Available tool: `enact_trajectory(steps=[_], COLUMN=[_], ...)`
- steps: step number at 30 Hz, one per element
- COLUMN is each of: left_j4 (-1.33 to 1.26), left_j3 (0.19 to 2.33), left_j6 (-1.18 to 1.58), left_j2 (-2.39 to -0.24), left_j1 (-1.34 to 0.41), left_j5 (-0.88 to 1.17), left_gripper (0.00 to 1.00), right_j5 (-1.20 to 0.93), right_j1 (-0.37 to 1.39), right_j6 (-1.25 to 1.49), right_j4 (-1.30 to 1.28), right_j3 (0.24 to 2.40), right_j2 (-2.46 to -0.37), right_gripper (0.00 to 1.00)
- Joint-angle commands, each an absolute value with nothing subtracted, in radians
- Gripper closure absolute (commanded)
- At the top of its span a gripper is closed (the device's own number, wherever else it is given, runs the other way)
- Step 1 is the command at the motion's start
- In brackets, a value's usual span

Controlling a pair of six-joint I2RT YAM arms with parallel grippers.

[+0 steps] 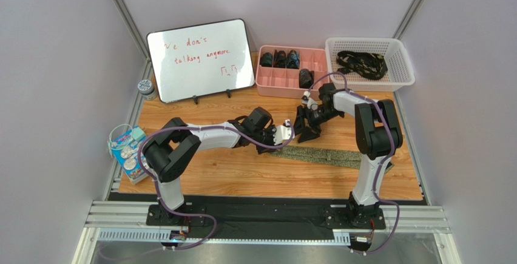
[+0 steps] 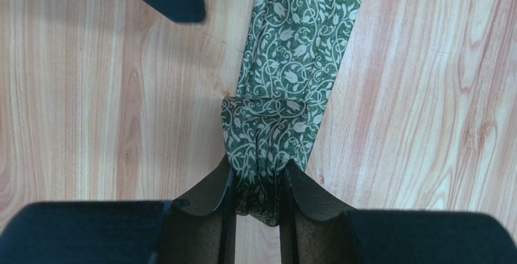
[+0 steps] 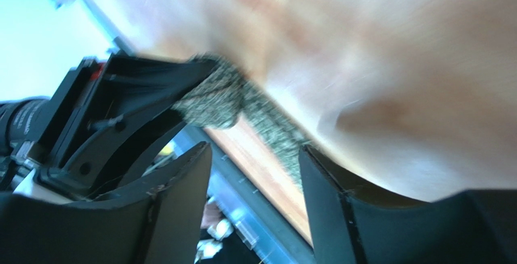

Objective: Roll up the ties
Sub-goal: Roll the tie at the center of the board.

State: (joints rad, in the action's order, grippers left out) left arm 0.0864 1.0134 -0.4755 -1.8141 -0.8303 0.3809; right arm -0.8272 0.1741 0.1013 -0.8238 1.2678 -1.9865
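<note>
An olive-green tie [image 1: 327,156] with a pale vine pattern lies flat across the wooden table [image 1: 243,176], running right from the middle. Its left end is folded into a small roll [image 2: 266,132]. My left gripper [image 2: 258,163] is shut on that roll, a finger on each side. In the top view the left gripper [image 1: 281,136] sits at the tie's left end. My right gripper [image 1: 307,128] hovers just right of it and behind the tie, tilted. The right wrist view is blurred; there the right gripper [image 3: 253,150] stands open and empty, with the roll [image 3: 212,97] beyond its fingertips.
A white basket [image 1: 400,73] at the back right holds black patterned ties [image 1: 363,64]. Beside it, a pink divided tray [image 1: 270,85] holds several dark rolled ties. A whiteboard [image 1: 203,57] stands at the back left, a small jar [image 1: 145,88] beside it. A snack packet [image 1: 127,153] lies at the table's left edge.
</note>
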Motion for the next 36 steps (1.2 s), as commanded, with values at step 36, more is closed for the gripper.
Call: enact_trajectory(steps=[36], left_j4=[0.238], left_j3=[1.114], left_j6=[-0.383], left_j2=[-1.887], left_j1=[-0.804], left_j5=[0.316], left_gripper=[0.95], right_j5=[-0.906], right_j1=[0.158], right_j6=[0.094], right_j4=[-0.867], right_j3=[1.287], right_j2=[-1.937], right_gripper=[0.45])
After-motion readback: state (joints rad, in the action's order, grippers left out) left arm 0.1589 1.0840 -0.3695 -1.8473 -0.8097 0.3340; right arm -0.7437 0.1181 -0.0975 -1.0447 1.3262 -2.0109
